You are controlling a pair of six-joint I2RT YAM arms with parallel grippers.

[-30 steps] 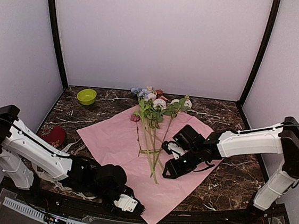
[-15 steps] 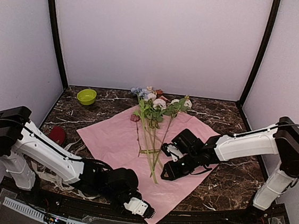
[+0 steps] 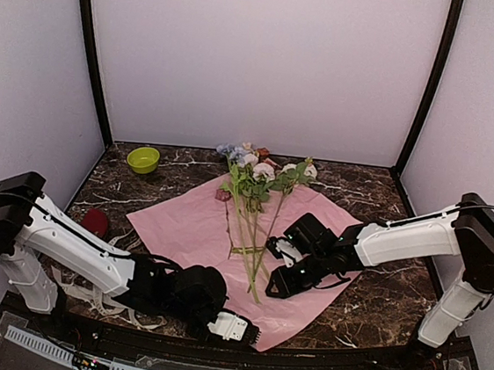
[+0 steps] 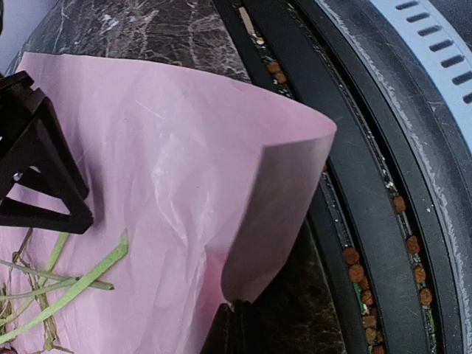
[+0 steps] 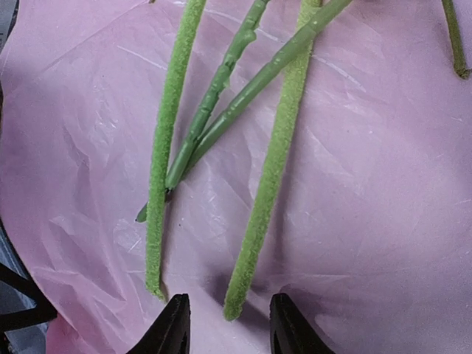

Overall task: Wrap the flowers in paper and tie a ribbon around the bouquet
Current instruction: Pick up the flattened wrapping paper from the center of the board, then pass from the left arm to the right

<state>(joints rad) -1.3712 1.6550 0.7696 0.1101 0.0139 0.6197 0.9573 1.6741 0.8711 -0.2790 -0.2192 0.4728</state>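
The marble table (image 3: pixel 378 194) bears the pink paper (image 3: pixel 185 227), spread flat but for its curled near corner. The flowers (image 3: pixel 254 186) lie along its middle (blooms at the far end). The left gripper (image 3: pixel 245 333) pinches that corner, jaws together. The right gripper (image 3: pixel 274 287), jaws apart, is low over the stem ends.

The left claw (image 4: pixel 234 326), pinching the paper (image 4: pixel 184 184) at its near corner, is almost wholly cut off at the bottom edge. The right wrist view crops the flowers (image 5: pixel 271 169) above their stems. The left arm (image 3: pixel 72 251) hides part of the ribbon (image 3: pixel 121 243).
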